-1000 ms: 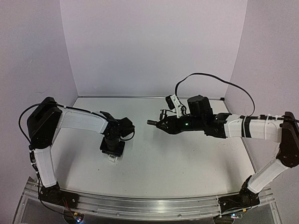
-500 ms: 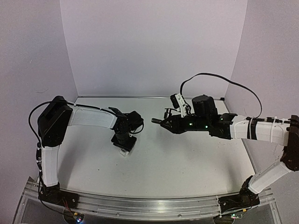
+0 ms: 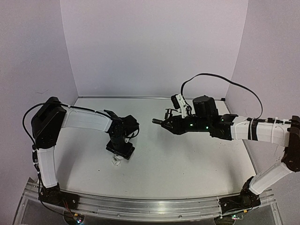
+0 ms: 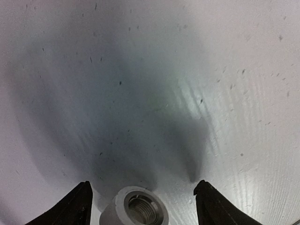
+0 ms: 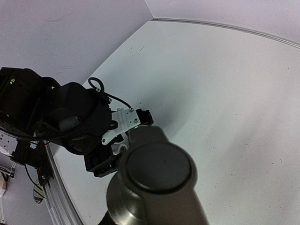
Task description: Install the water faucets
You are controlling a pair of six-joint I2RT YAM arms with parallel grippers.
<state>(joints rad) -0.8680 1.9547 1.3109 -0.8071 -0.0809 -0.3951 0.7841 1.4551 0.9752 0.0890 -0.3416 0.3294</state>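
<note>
Left gripper [image 4: 144,206]: jaws wide, touching nothing, white fitting [image 4: 136,210] loose between them, near-left part of worktop [image 3: 187,164] | right gripper [image 3: 163,123]: apparently clamped on faucet [image 5: 157,180], fingers hidden, above mid-worktop | risk: unheld fitting tips or skids when threading starts

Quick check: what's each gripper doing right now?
Left gripper: open around the white fitting, not touching it.
Right gripper: closed on the grey faucet.

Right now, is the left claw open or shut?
Open. In its wrist view the left gripper has both fingers apart, one each side of the white fitting, with gaps showing.
</note>
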